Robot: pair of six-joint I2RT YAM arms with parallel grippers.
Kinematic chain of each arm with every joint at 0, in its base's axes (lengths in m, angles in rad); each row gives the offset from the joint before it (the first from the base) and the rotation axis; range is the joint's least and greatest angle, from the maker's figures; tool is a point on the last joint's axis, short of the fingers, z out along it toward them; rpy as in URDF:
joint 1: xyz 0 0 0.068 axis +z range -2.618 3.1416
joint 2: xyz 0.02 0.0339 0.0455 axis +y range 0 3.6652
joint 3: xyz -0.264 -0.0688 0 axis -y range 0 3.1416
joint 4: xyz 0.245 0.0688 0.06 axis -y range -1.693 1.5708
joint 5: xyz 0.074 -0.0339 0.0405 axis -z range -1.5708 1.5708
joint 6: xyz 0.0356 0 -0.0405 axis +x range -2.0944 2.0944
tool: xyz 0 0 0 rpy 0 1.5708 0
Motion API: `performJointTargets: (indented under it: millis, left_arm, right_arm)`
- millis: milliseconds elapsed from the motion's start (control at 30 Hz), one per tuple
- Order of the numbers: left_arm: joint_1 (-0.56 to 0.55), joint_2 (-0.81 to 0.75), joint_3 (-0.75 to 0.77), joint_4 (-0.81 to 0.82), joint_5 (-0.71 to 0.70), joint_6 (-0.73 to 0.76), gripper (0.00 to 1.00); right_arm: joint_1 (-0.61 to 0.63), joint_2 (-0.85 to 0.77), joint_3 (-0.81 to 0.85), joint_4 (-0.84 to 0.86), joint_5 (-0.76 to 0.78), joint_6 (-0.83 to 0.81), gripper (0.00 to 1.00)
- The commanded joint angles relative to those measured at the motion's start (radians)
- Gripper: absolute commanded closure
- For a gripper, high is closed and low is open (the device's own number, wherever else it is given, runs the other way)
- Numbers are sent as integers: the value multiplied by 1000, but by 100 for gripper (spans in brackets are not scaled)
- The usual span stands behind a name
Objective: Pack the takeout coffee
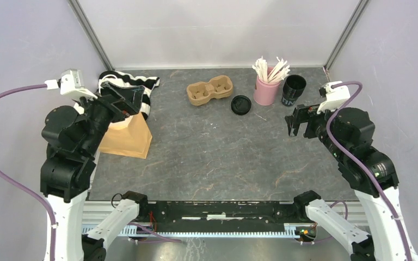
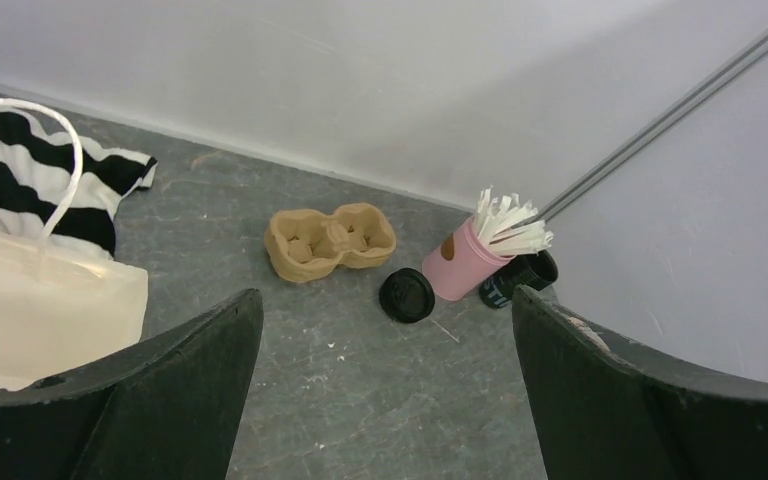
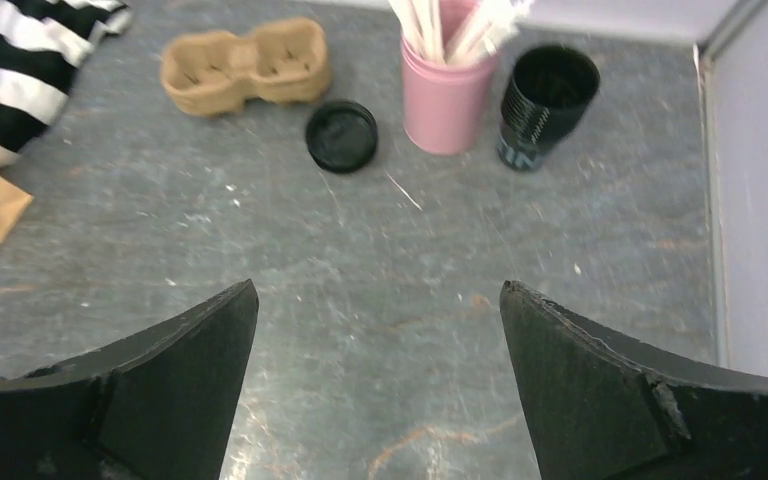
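Left gripper (image 2: 385, 298) and right gripper (image 3: 378, 286) gape wide, holding nothing. Open-topped cup (image 1: 294, 89) stands beside pink cup (image 1: 265, 92); lid (image 1: 241, 104) lies flat near tray (image 1: 209, 91).

Far right, a black cup (image 1: 294, 88) stands upright and uncovered, just beside the pink cup (image 1: 265, 92) bristling with white sticks (image 1: 270, 68); a round black lid (image 1: 241, 104) lies flat on the grey table (image 1: 212, 157), just left of the pink cup and a touch nearer; left again sits the brown carrier tray (image 1: 209, 91), both holes empty; over on the far left, a black-and-white striped cloth (image 1: 141, 84) lies behind a brown paper bag (image 1: 130, 138); the left gripper (image 1: 124, 98) hangs over that bag, jaws apart; the right gripper (image 1: 299, 122) hovers just near of the black cup, jaws apart, nothing between them.
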Motion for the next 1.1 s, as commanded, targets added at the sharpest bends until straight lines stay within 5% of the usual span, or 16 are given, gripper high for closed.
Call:
performJointTargets:
  millis: [0,500,867,1067]
  left_arm:
    - [42,17,-36,22,63,27,1]
    - [87,141,-189,139,223,52,1]
    - [-26,141,-265,174,288,107,0]
    - [-140,156,-229,122,210,232,0]
  right_arm:
    - [-76,7,-45,-39,-44,-20,2]
    - [-178,179,-161,67,-115,-49,2]
    - [-355,537,20,263,-187,-31,19]
    - [-519,717,175,307,-207,67,25]
